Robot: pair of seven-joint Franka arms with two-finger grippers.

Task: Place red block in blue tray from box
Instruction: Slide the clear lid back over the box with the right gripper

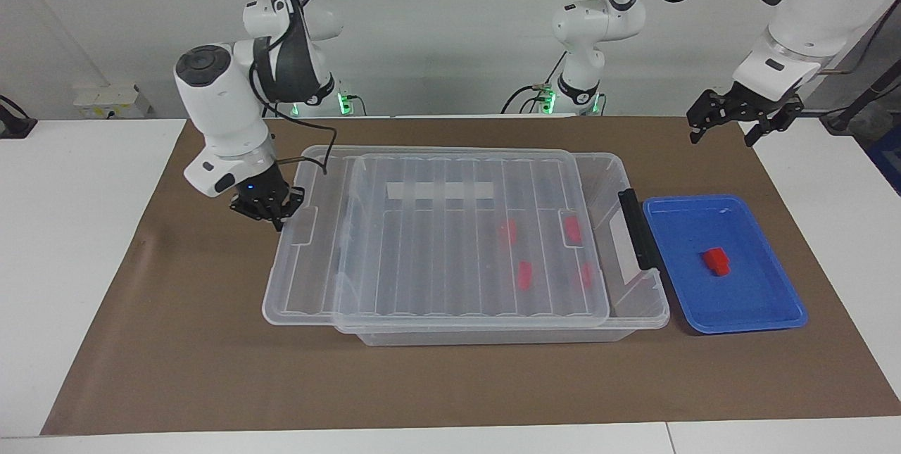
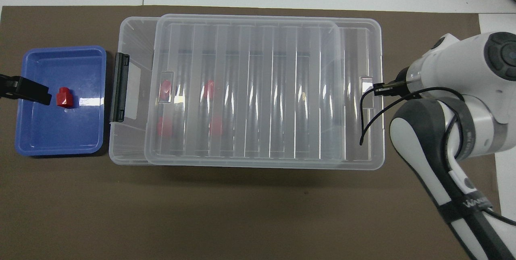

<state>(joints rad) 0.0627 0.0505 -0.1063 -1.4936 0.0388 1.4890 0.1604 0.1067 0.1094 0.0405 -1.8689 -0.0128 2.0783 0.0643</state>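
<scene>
One red block [image 1: 716, 261] lies in the blue tray [image 1: 767, 299] at the left arm's end of the table; block [image 2: 64, 97] and tray [image 2: 60, 139] also show in the overhead view. The clear box [image 1: 611, 174] holds several more red blocks [image 1: 524, 274] under its ribbed lid [image 1: 436, 257]. The lid [image 2: 250, 90] sits shifted toward the right arm's end, leaving a strip of the box [image 2: 129, 50] uncovered beside the dark latch handle [image 1: 637, 229]. My right gripper [image 1: 271, 213] is low at the lid's edge at the right arm's end. My left gripper [image 1: 723, 136] hangs open and empty over the tray.
A brown mat [image 1: 176, 341] covers the table under the box and the tray. The right arm's cable [image 2: 369, 119] hangs over the box's end. White table surface [image 1: 70, 229] lies around the mat.
</scene>
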